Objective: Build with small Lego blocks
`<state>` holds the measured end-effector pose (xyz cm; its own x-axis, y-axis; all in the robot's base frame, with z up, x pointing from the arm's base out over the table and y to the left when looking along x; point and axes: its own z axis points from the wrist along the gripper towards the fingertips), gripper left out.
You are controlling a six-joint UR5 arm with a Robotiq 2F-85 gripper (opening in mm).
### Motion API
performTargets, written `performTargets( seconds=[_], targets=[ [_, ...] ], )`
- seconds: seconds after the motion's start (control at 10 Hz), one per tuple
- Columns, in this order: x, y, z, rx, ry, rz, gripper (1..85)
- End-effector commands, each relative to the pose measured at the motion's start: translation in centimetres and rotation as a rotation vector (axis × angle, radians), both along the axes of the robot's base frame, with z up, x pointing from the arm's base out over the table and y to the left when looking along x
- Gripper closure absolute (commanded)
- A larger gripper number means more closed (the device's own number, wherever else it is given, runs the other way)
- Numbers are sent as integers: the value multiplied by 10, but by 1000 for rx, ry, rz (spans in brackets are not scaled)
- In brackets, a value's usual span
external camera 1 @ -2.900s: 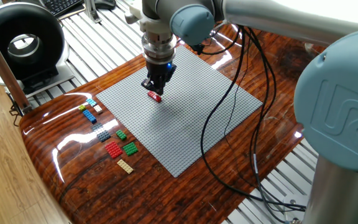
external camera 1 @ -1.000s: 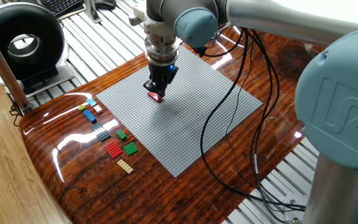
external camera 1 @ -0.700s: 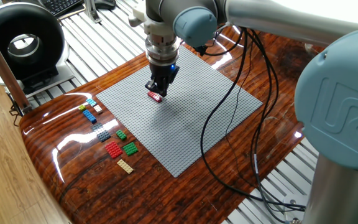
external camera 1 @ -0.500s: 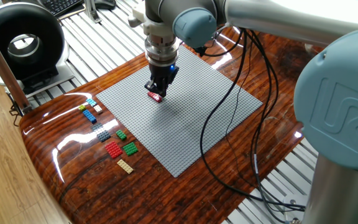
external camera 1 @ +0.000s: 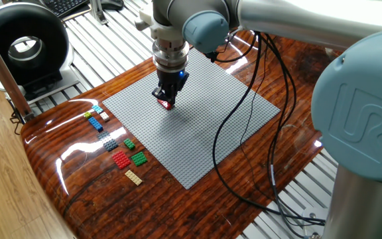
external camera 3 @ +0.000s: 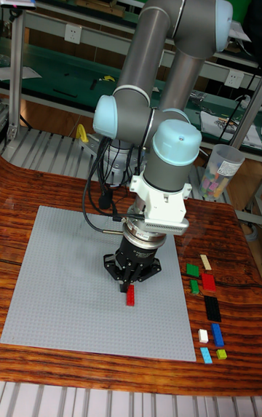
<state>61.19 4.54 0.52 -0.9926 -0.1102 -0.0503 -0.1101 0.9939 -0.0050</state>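
- Since the earlier frame, the gripper [external camera 1: 166, 98] has edged slightly toward the far left.
- Its shut fingers are beside the red brick [external camera 3: 131, 295], which sits on the grey baseplate [external camera 1: 197, 133], left of centre.
- Loose small Lego blocks [external camera 1: 115, 143] lie on the wooden table [external camera 1: 78, 192], left of the plate.

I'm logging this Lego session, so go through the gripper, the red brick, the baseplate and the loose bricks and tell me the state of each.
Gripper: pointing down over the baseplate, shut beside the red brick.
Red brick: next to the fingertips, on the plate; contact unclear.
Baseplate: flat on the table, no other brick on it.
Loose bricks: lying flat on the table beside the baseplate, untouched.
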Motion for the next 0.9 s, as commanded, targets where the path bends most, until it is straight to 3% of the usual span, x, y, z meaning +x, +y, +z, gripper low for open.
performTargets(
  seconds=[0.0,0.3,0.8],
  targets=[
    [1,1,2,10,-2,-3,843],
    [-3,-5,5,19,-2,20,843],
    [-12,7,20,30,14,-8,843]
  ],
)
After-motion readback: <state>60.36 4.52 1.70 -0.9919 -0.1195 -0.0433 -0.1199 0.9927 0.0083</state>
